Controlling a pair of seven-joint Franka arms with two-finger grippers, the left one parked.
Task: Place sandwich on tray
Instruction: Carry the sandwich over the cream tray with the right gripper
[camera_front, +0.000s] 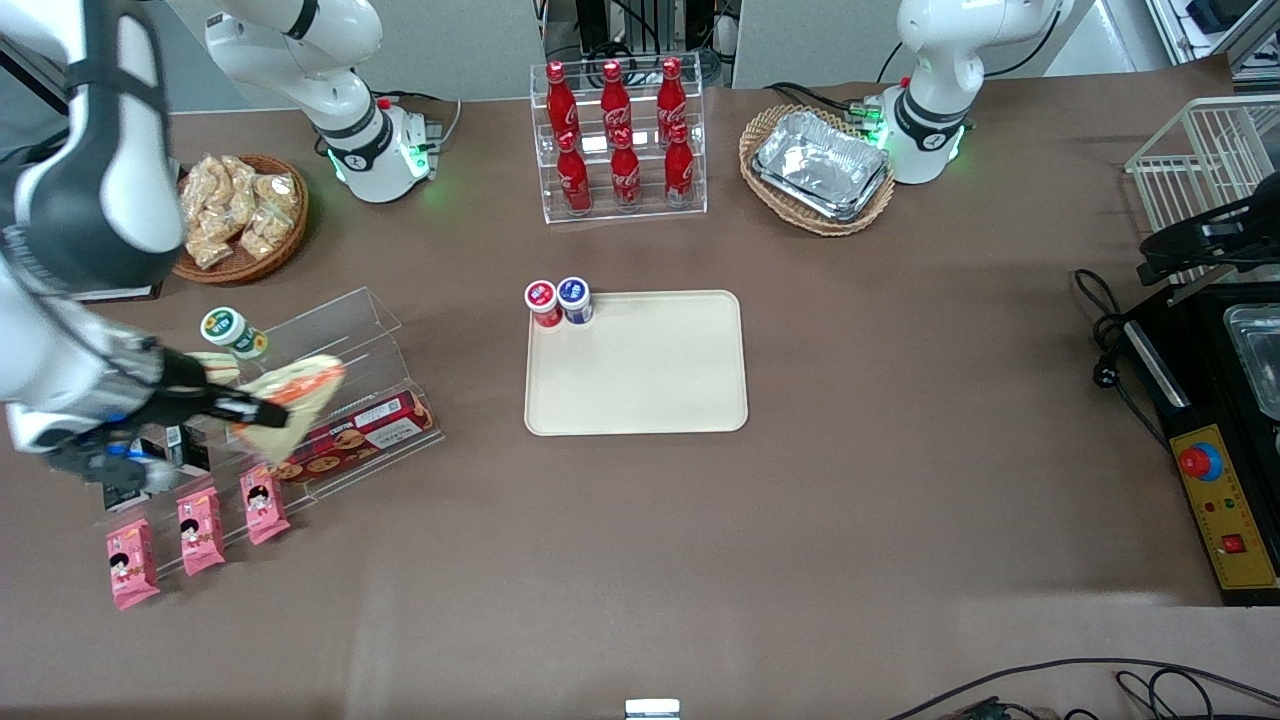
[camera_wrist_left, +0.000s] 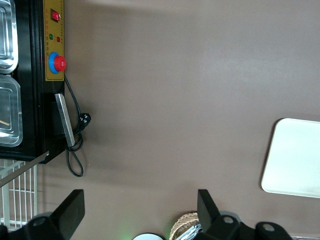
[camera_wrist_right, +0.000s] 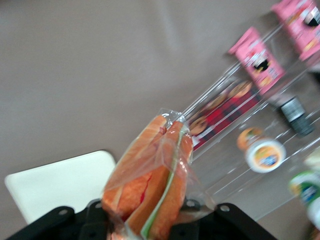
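My right gripper (camera_front: 245, 408) is shut on the clear-wrapped sandwich (camera_front: 290, 400) and holds it in the air above the clear acrylic snack rack (camera_front: 340, 400), toward the working arm's end of the table. In the right wrist view the sandwich (camera_wrist_right: 152, 182) shows orange bread faces with a green and red layer, pinched between the black fingers (camera_wrist_right: 95, 212). The cream-beige tray (camera_front: 650, 370) lies flat at the table's middle, apart from the sandwich; it also shows in the right wrist view (camera_wrist_right: 60, 182) and the left wrist view (camera_wrist_left: 295, 160).
Two small capped jars (camera_front: 558, 300) stand at the tray's corner. The rack holds a cookie box (camera_front: 365, 432), pink snack packs (camera_front: 200, 530) and a green-lidded cup (camera_front: 232, 332). A cola bottle rack (camera_front: 620, 140), a foil-tray basket (camera_front: 820, 168) and a snack basket (camera_front: 240, 215) stand farther back.
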